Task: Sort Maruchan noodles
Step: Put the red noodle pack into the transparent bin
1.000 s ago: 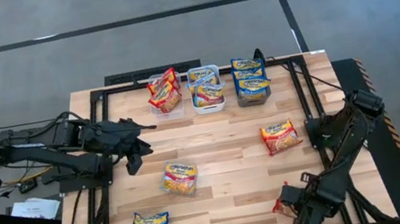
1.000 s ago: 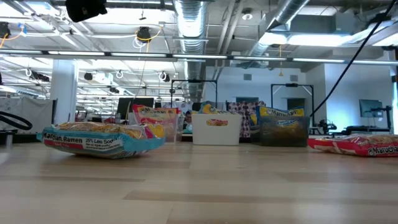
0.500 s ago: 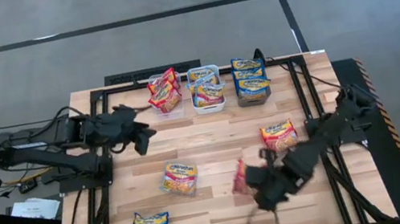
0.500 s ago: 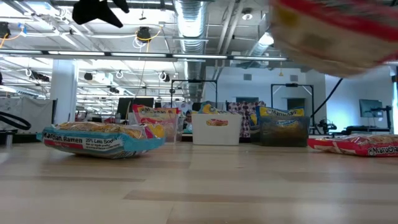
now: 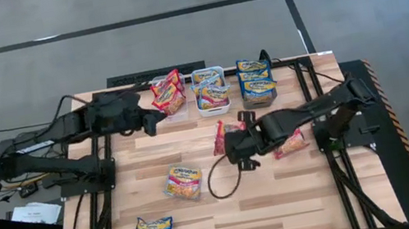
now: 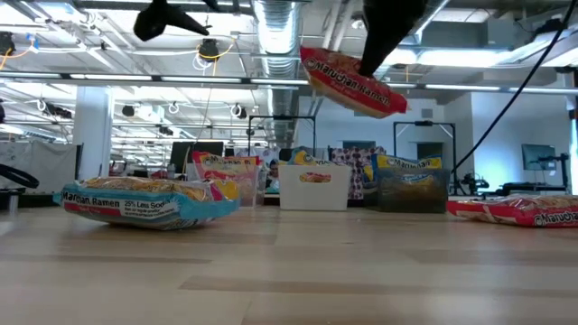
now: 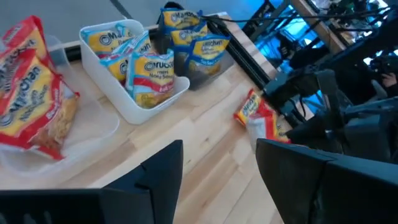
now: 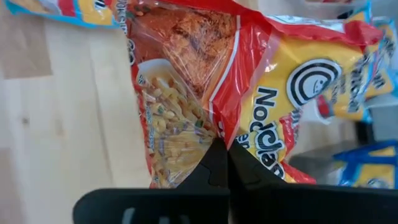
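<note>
We see the right hand (image 5: 229,139) pinched tight on a red noodle packet (image 5: 219,138), carried above the bench (image 5: 229,210). Just beyond it stand the bins (image 5: 212,102), with more packets inside. The left hand (image 5: 157,119), fingers spread and empty, hovers beside the clear bin (image 5: 175,111).

Robotics lab — open industrial hall: exposed ceiling ducts (image 6: 275,36), wooden test table (image 5: 229,210), grey concrete floor (image 5: 175,36).
</note>
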